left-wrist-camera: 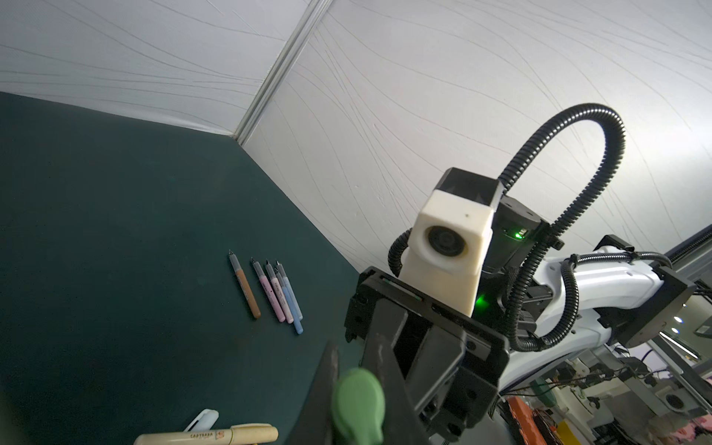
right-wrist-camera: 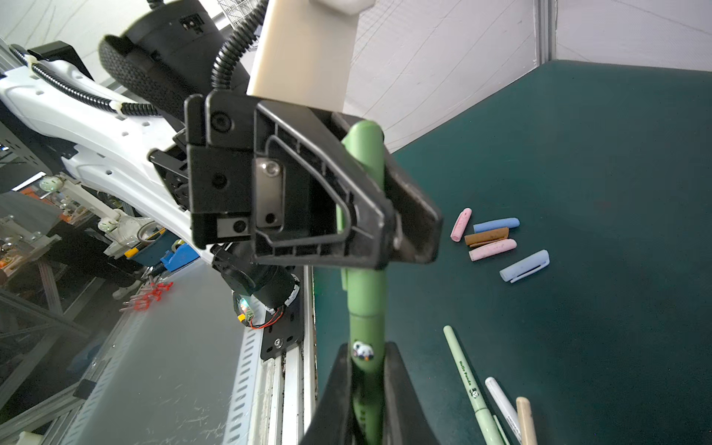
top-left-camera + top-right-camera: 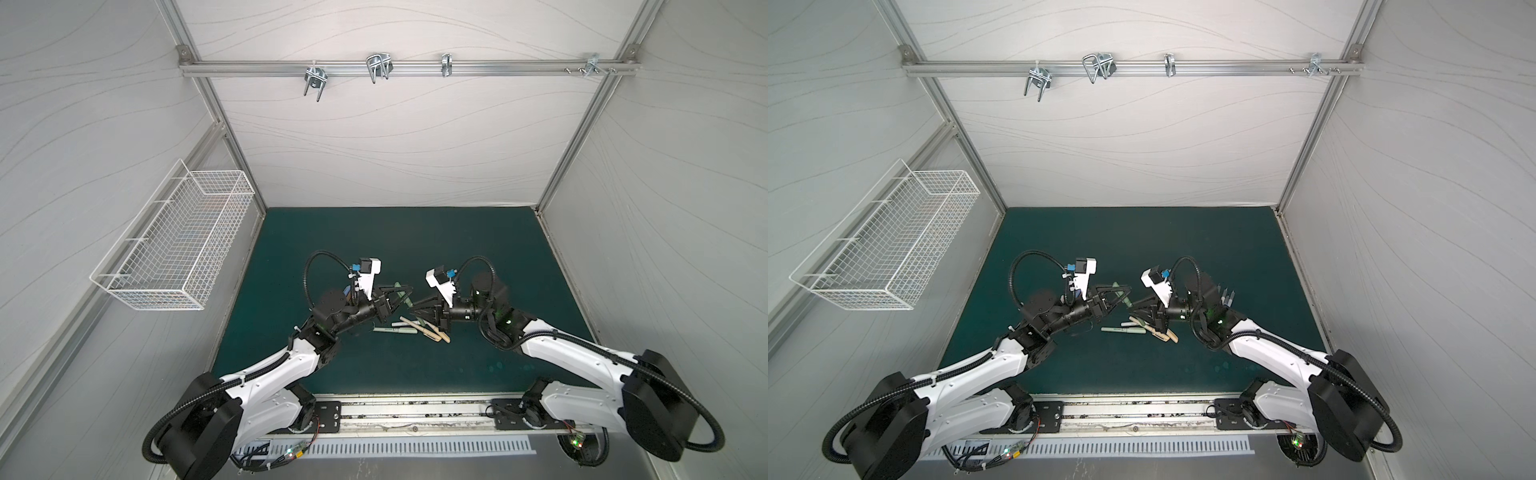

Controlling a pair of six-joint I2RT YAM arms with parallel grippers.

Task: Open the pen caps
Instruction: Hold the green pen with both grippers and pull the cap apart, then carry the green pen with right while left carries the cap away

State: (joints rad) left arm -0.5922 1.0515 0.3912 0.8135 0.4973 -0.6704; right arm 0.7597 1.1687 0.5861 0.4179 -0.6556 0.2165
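Green plastic, the pen (image 2: 366,293) hangs above the desk (image 2: 578,154), its cap (image 2: 364,162) clamped in the left jaws, its barrel (image 2: 366,331) in the right jaws. Light, stiff and slick, it likely wants firm grips either side of the seam and a straight pull.

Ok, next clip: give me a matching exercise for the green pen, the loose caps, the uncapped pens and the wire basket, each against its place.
Things:
1 green pen
2 loose caps
3 uncapped pens
4 wire basket

Places:
A hanging on the side wall
B laid in a row on the mat, tips bare
C gripped by the left gripper and the right gripper at once
D clustered on the mat

Pairs: 1-C, 2-D, 3-B, 4-A
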